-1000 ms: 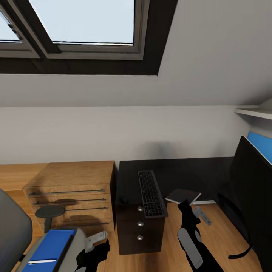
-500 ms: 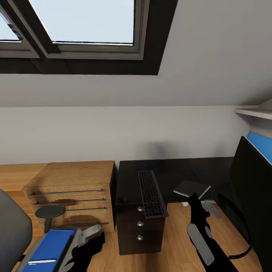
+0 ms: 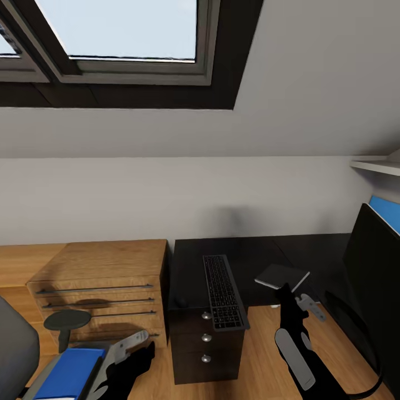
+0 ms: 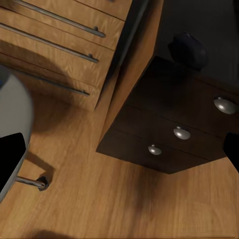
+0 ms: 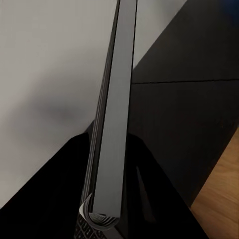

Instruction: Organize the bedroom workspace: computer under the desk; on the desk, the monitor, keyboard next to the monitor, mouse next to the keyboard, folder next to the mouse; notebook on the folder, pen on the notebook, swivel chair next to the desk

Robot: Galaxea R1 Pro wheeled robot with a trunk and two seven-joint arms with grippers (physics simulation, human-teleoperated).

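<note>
The right claw (image 3: pixel 290 291) pinches a grey notebook (image 3: pixel 281 276) above the table (image 3: pixel 250 255), right of the keyboard (image 3: pixel 223 291). An oak drawer unit (image 3: pixel 100 278) stands left of the keyboard; the left claw is open and empty

Right gripper (image 3: pixel 284 286) is raised out front, fingers clamped on a thin dark notebook (image 3: pixel 281 275). Left gripper (image 3: pixel 145 344) sits low, near left.

Even daylight from skylight (image 3: pixel 119 30); soft shadows on wall and floor; render sharp, wrist views slightly soft.
</note>
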